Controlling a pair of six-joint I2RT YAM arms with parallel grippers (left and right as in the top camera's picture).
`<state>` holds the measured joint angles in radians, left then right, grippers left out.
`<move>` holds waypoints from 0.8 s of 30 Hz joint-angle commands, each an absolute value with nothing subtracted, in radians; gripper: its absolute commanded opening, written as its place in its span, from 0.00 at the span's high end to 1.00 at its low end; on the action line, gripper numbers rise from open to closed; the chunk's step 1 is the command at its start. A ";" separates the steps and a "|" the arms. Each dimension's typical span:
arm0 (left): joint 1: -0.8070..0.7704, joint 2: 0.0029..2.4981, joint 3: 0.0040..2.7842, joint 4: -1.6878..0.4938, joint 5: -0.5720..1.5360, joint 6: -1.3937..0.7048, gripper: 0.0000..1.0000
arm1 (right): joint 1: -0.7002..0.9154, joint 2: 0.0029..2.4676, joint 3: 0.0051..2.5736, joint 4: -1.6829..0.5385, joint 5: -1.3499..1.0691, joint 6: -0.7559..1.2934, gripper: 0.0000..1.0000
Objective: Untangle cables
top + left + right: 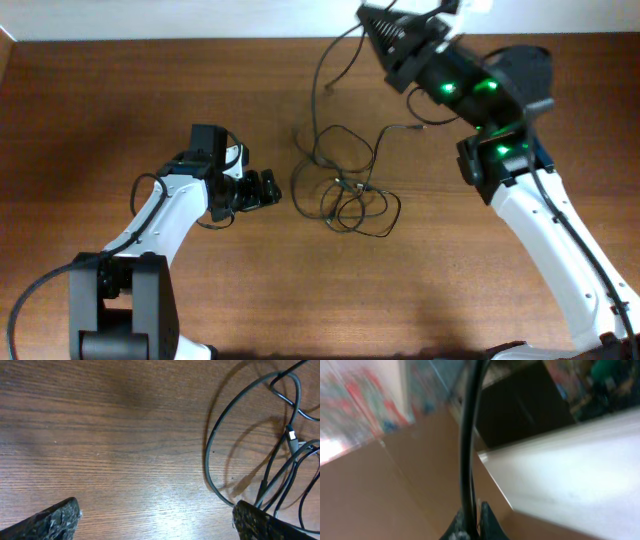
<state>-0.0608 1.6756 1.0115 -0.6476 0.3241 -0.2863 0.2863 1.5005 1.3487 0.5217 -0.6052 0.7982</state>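
Several thin black cables [345, 185] lie in tangled loops at the table's middle; one strand rises toward the far edge. My left gripper [268, 189] is open and empty, just left of the tangle. In the left wrist view its fingers [155, 520] are wide apart, with cable loops [260, 460] and a silvery plug [291, 436] on the right, by the right finger. My right gripper [372, 22] is raised at the far edge. In the right wrist view it [474, 527] is shut on a black cable [470, 435] that runs up from its fingers.
The wooden table [150, 100] fills the view, with a white wall along its far edge [200, 18]. The right arm [520, 190] reaches over the right side. The right wrist view is blurred and shows a white panel [570, 475].
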 commanded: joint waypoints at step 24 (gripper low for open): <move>-0.063 1.670 1.008 -0.648 0.317 -0.271 0.01 | -0.472 1.602 1.324 -0.939 -0.062 0.598 0.66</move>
<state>-0.0608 1.6756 1.0111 -0.6476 0.3237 -0.2859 -0.4664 1.5784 1.3308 -0.9371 -0.1562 0.6182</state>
